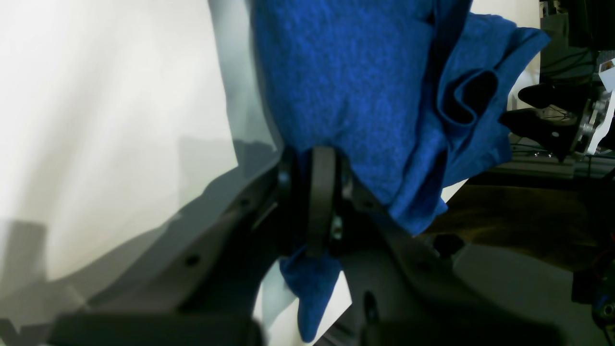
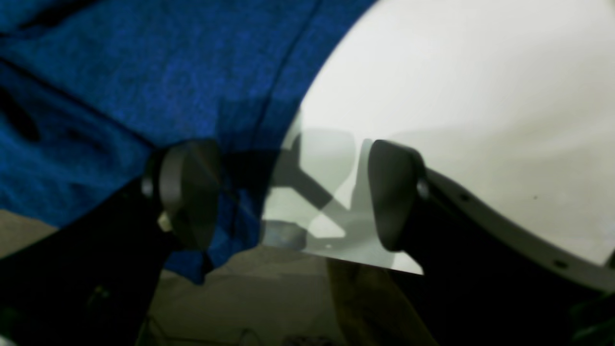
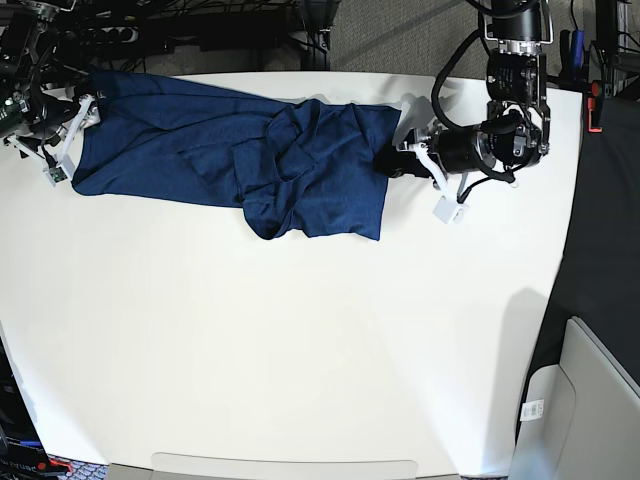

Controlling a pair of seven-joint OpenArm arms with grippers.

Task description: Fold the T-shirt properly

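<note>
the t-shirt (image 3: 230, 160) lies stretched but bunched along the far side of the white worktop (image 3: 300, 340), no neat fold made yet, with the left claw (image 1: 317, 192) clenched on one end and the right claw (image 2: 288, 192) released at the other edge.

The shirt (image 3: 230, 160) lay stretched sideways across the far part of the counter (image 3: 300, 350), bunched near its middle. The left gripper (image 3: 392, 163) sat at one end, fabric between its fingers (image 1: 321, 202); the right gripper (image 3: 72, 125) sat at the other, seemingly beside the edge.
</note>
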